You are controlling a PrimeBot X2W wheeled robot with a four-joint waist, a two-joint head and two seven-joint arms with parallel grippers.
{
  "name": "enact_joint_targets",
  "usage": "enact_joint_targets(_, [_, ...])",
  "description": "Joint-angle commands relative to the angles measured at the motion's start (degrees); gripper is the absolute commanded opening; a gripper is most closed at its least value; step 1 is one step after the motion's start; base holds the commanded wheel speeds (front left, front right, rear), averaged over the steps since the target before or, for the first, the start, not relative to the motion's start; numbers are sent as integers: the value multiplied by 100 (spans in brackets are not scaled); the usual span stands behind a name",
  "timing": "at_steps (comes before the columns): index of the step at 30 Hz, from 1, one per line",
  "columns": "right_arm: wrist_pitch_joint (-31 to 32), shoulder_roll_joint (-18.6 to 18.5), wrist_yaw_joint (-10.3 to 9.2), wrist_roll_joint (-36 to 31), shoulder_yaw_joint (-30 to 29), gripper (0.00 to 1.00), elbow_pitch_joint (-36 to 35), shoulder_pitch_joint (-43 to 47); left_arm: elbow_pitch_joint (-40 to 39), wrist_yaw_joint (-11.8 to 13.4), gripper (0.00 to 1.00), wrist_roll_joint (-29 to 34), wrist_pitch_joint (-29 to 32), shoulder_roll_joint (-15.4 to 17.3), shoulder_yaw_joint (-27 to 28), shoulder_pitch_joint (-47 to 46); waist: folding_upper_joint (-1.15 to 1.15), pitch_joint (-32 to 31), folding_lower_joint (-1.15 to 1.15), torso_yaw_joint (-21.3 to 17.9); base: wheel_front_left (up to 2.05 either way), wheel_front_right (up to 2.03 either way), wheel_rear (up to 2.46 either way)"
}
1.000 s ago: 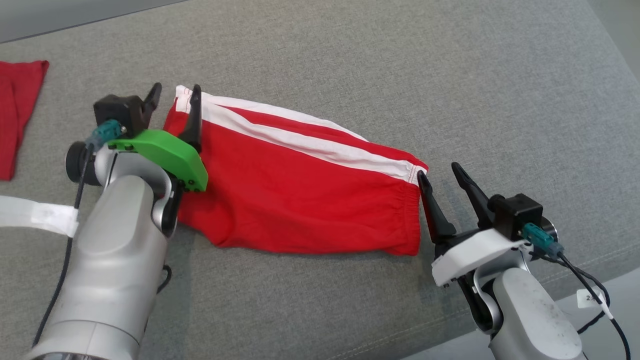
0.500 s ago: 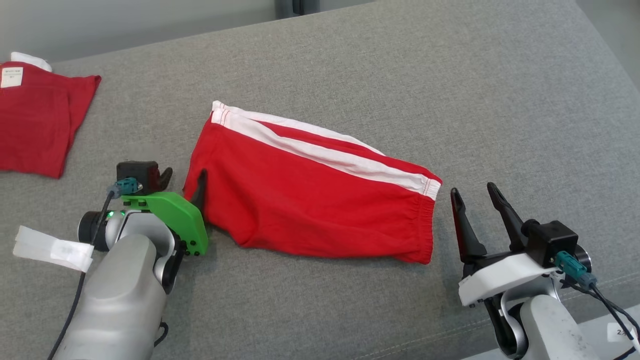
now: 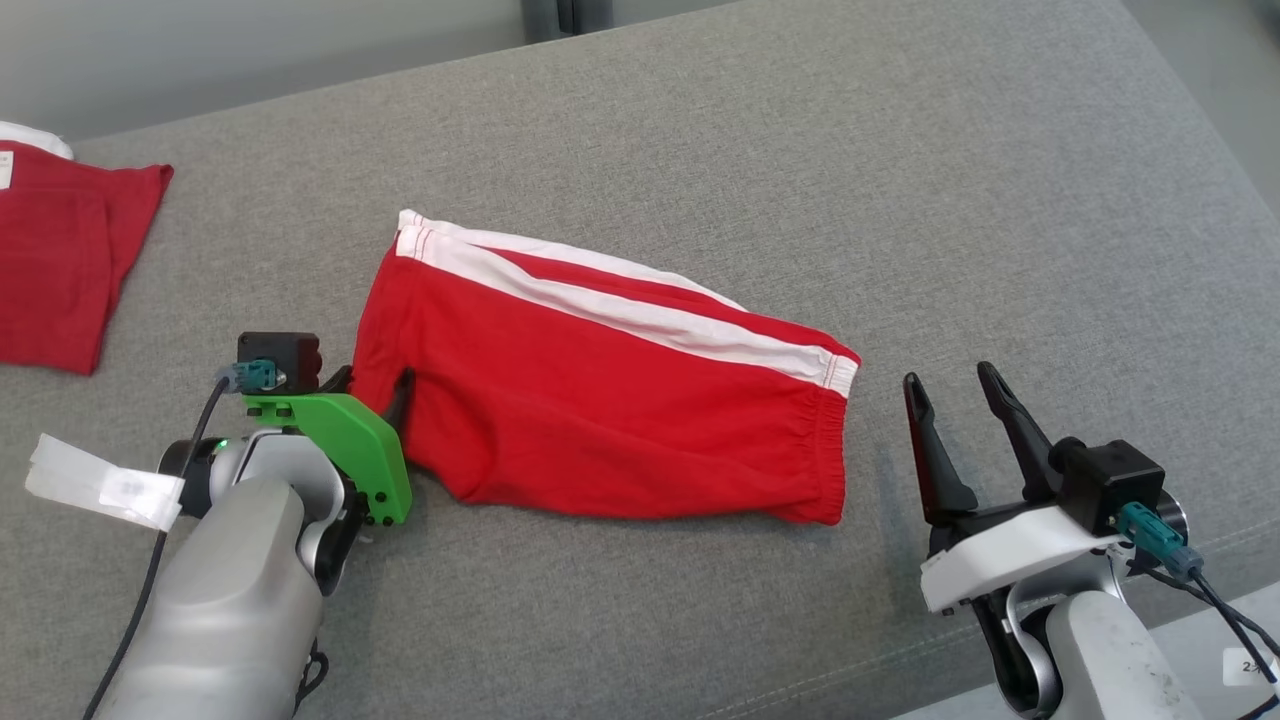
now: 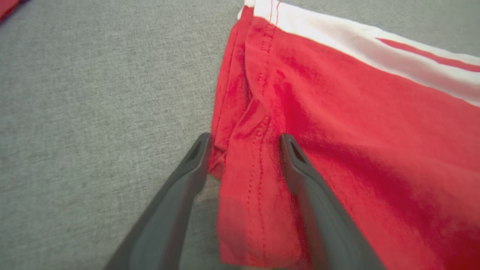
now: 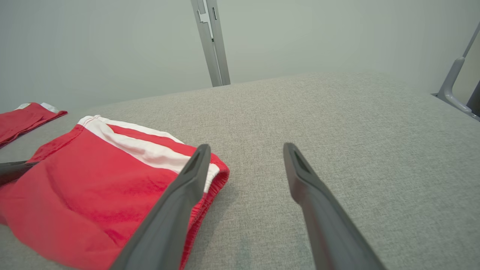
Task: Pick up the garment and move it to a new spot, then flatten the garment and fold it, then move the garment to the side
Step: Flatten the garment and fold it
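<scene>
The garment is a pair of red shorts with white side stripes, lying folded flat on the grey cushion. My left gripper is at its left hem near the front corner. In the left wrist view the left gripper stands open with a fold of the garment's hem between its fingers, one finger on the cloth and one beside it. My right gripper is open just right of the elastic waistband, apart from it. In the right wrist view the garment lies left of the right gripper.
Another red cloth lies at the cushion's far left. A white tape tag hangs on my left arm's cable. The cushion's front edge runs past my right arm. A metal post stands behind the cushion, and a grey frame at its right.
The head camera has shifted. Relative to the garment, my left gripper has drawn back along the left hem from the far striped corner to the near corner. My right gripper stays open beside the waistband.
</scene>
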Motion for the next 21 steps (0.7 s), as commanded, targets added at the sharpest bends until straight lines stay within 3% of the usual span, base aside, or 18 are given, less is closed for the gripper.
enact_joint_targets(1, [13,-15,-1,36,-13,100,-30,70,50,-13,36,-49,74,35,-54,24,0,-4,0,-16,0,0,0])
enact_joint_targets(3, [21,-16,-1,44,-20,100,-46,62,69,-13,0,-122,165,28,-107,9,0,-11,0,-25,0,0,0])
enact_joint_targets(11, [-15,-16,-2,73,-68,100,-35,86,-41,-13,0,-319,193,95,-292,64,0,-96,0,30,0,0,0])
enact_joint_targets(21, [55,-15,-2,-19,-324,100,-63,300,-237,70,0,-599,-519,66,-128,546,0,-430,0,339,0,0,0])
